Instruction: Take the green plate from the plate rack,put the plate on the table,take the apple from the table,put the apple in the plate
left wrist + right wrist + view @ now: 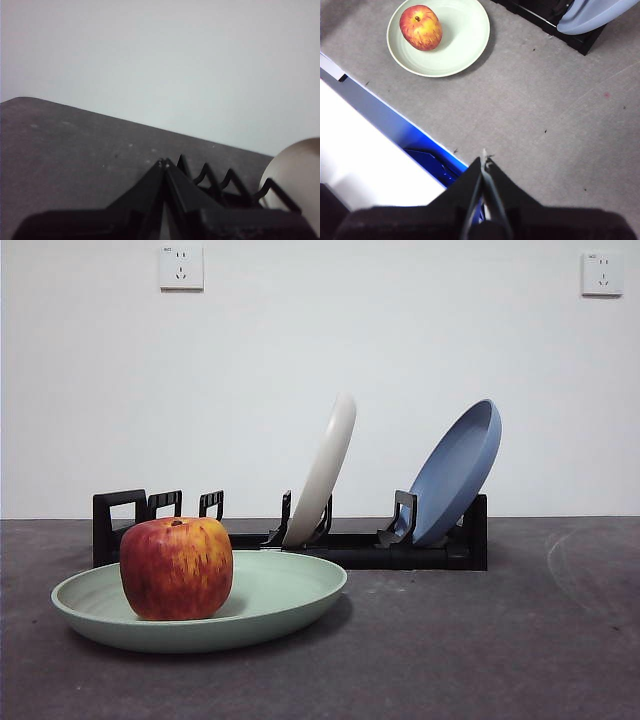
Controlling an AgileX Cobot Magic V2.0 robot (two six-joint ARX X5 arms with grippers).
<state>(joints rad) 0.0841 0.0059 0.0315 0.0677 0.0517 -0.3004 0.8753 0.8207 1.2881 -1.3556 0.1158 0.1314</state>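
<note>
The green plate (270, 600) lies flat on the table (480, 640) at the front left, with the red-yellow apple (177, 567) resting in its left half. From above, the right wrist view shows the same plate (460, 45) and apple (421, 27), far from my right gripper (484, 161), which is shut and empty over the table's near edge. My left gripper (164, 163) is also shut and empty, raised near the plate rack (225, 185). Neither arm shows in the front view.
Behind the plate the black plate rack (350, 545) holds a leaning cream-white plate (325, 470) and a blue plate (460, 470). The right wrist view shows a white and blue edge (380, 150) along the table's near side.
</note>
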